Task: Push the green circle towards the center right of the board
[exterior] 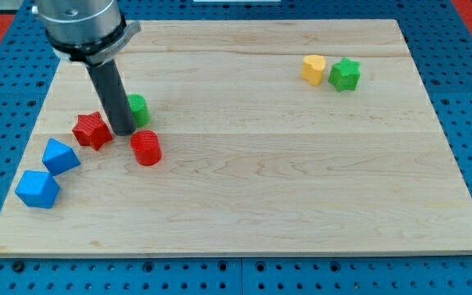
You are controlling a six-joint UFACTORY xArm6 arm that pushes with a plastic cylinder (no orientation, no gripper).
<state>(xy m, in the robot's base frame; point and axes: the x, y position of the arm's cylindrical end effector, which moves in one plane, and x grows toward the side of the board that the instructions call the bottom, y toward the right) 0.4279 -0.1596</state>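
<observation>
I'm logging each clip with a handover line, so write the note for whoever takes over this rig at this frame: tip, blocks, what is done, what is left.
My tip is down on the board, at the view's left, right against the left side of the green circle, which the rod partly hides.
The red star sits just left of the tip, the red cylinder just below and to its right.
Done: tip placed behind the green circle.
Left: the whole push; the circle is at the board's left and must travel to centre right. The yellow heart and green star lie at upper right, above that path.
</observation>
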